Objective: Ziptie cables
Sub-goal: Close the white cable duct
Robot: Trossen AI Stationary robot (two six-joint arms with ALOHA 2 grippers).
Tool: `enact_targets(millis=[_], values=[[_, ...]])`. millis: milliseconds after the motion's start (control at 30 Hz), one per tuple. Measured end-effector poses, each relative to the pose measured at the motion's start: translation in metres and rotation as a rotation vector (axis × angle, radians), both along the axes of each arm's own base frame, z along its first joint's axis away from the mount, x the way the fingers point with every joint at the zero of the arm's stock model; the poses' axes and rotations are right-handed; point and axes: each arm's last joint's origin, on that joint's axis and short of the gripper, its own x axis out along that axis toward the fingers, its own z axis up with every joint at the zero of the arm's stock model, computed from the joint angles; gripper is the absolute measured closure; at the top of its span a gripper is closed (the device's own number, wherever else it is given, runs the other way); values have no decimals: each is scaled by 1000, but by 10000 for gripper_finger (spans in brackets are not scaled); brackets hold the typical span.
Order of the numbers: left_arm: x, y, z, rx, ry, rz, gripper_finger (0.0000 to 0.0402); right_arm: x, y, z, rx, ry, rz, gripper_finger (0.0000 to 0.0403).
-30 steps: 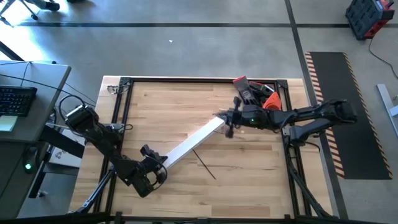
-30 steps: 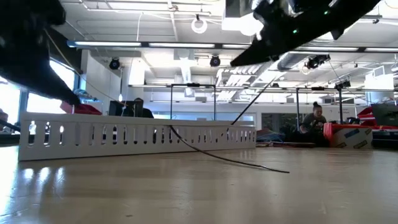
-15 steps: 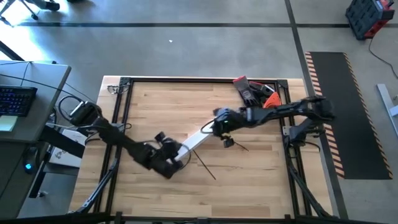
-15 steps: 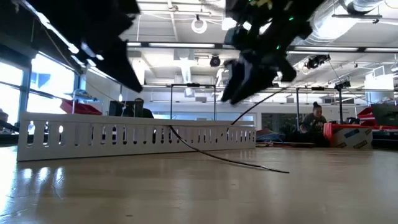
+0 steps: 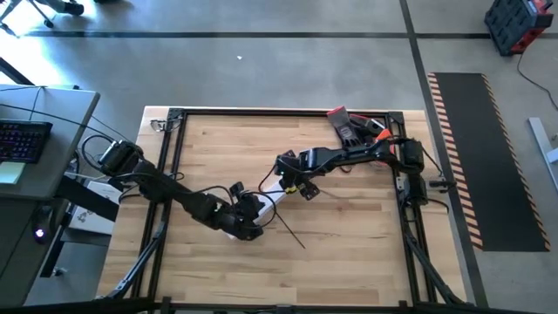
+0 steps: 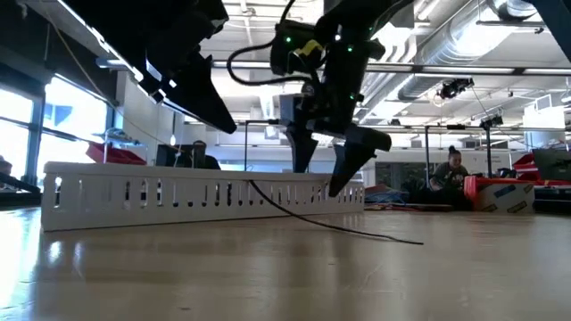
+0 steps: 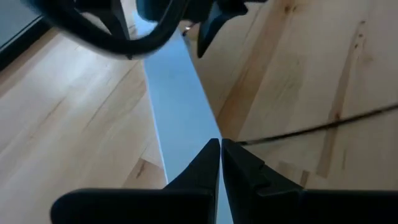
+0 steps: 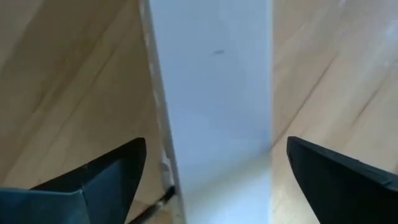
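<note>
I observe the wooden tabletop carrying a white slotted channel near the centre of the high view, with both arms over it. The right gripper hangs above the channel's upper-right end, jaws spread wide and empty; the left gripper sits at its lower-left end, jaws closed. One black ziptie lies just below centre; I cannot make out the cables.

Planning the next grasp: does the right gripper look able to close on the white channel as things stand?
Probably yes. The right gripper hangs open right over the white channel, a finger on either side, nothing between. The shut left gripper sits farther along it.
</note>
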Motion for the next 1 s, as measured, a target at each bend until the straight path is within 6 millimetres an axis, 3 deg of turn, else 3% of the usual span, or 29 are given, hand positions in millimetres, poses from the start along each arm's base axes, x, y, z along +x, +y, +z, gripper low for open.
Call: enact_targets(millis=[400, 667, 900, 1000], values=[[0, -2, 0, -9, -8, -7, 402, -6, -2, -9, -24, 51, 21, 95], [1, -2, 1, -12, -17, -9, 402, -10, 0, -14, -30, 72, 34, 176], [1, -2, 0, -14, -13, -12, 402, -8, 9, -14, -34, 55, 54, 177], [1, -2, 0, -16, -12, -13, 402, -6, 13, -11, -27, 56, 40, 142]])
